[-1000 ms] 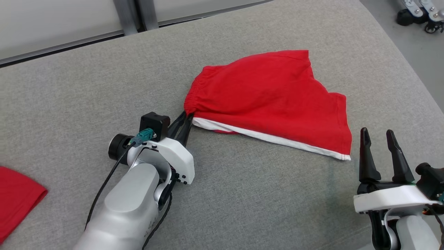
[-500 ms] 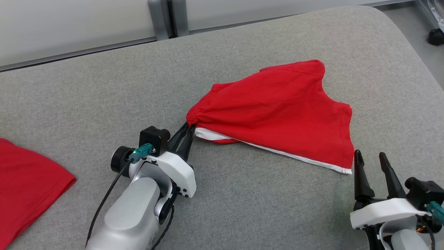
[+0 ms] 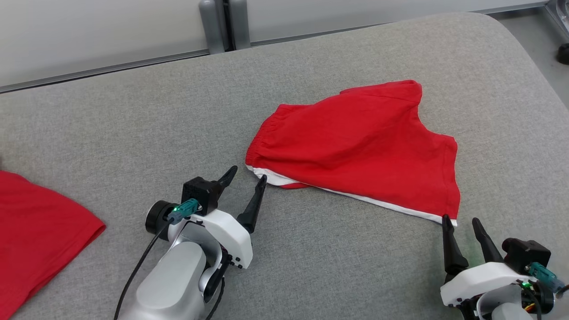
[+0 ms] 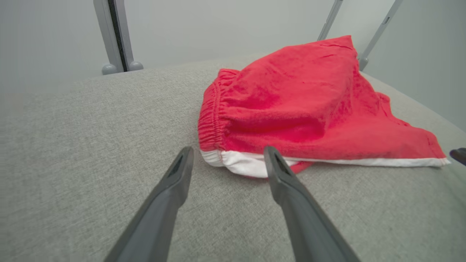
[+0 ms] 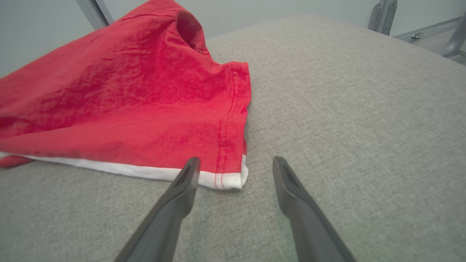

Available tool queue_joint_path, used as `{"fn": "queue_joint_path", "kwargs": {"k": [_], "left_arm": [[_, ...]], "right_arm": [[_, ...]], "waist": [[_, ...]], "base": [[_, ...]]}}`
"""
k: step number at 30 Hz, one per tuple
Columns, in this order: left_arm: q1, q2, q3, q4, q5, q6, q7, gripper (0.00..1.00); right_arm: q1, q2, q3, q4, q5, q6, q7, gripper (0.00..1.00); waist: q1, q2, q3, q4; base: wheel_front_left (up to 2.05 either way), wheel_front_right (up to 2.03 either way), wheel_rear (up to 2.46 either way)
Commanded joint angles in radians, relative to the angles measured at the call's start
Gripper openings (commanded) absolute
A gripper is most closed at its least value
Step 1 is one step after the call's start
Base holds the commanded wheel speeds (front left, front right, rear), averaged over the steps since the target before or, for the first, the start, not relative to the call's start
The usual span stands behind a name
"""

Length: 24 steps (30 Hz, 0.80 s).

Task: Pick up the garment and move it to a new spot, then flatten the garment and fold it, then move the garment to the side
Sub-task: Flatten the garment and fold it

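Observation:
The garment (image 3: 360, 142) is a pair of red shorts with a white side stripe, lying loosely folded on the grey cushion, waistband toward the left. My left gripper (image 3: 246, 175) stands open just short of the waistband corner (image 4: 218, 158), nothing between its fingers. In the left wrist view the garment (image 4: 302, 109) lies just beyond the left gripper (image 4: 227, 154). My right gripper (image 3: 460, 222) is open right at the white-striped hem corner (image 5: 229, 178) at the lower right. The right wrist view has the garment (image 5: 127, 98) left of the right gripper (image 5: 235, 163).
A second red cloth (image 3: 35, 231) lies at the cushion's left edge. The grey cushion (image 3: 133, 133) ends at a rounded edge on the right, with floor beyond. A metal post (image 3: 222, 26) and a pale wall stand behind the cushion.
My left gripper has let go of the waistband corner and opened, drawing slightly back. The garment has settled flat. The camera has shifted, so the scene sits lower and further right.

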Motion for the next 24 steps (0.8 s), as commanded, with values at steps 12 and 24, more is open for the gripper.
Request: {"fn": "queue_joint_path", "kwargs": {"k": [12, 24], "left_arm": [[-0.013, 0.001, 0.019, 0.047, -0.01, -0.017, -0.005, 1.0], [-0.072, -0.002, -0.005, 0.11, -0.009, -0.024, -0.005, 1.0]], "right_arm": [[-0.065, -0.014, 0.022, 0.087, 0.03, 0.0, -0.018, 1.0], [-0.121, -0.025, 0.072, 0.129, 0.071, 0.0, -0.022, 1.0]], "waist": [[0.0, 0.0, 0.001, 0.004], [0.0, 0.0, 0.039, -0.018]], "base": [[0.0, 0.0, 0.0], [0.0, 0.0, 0.0]]}}
